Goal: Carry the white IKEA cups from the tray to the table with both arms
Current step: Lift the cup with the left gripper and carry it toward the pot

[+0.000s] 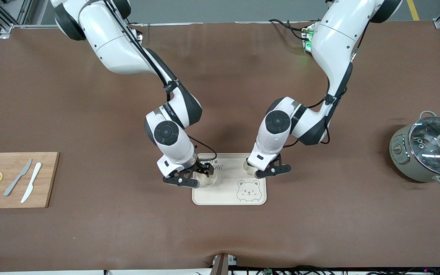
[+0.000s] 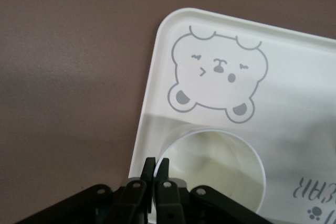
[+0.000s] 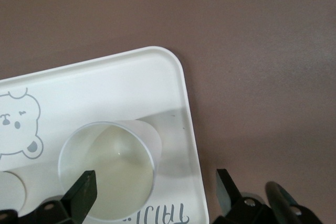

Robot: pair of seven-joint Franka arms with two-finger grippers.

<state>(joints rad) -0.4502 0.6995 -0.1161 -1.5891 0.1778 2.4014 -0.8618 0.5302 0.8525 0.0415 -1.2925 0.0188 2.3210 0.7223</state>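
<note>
Left gripper (image 1: 266, 171): pinched shut on rim of cup (image 2: 220, 166), at tray (image 1: 227, 196) edge.
Right gripper (image 1: 199, 177): spread wide, straddling other cup (image 3: 107, 169) near tray corner.

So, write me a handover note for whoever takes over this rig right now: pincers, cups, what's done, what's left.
Left pincer: shut on the rim wall of one white cup, which stands on the tray at the left arm's end.
Right pincer: open, fingers straddling the other cup at the tray's right-arm end, not yet closed.
Done: neither cup is on the table yet.
Left: close the right pincer, lift both cups, set them on the table.
</note>
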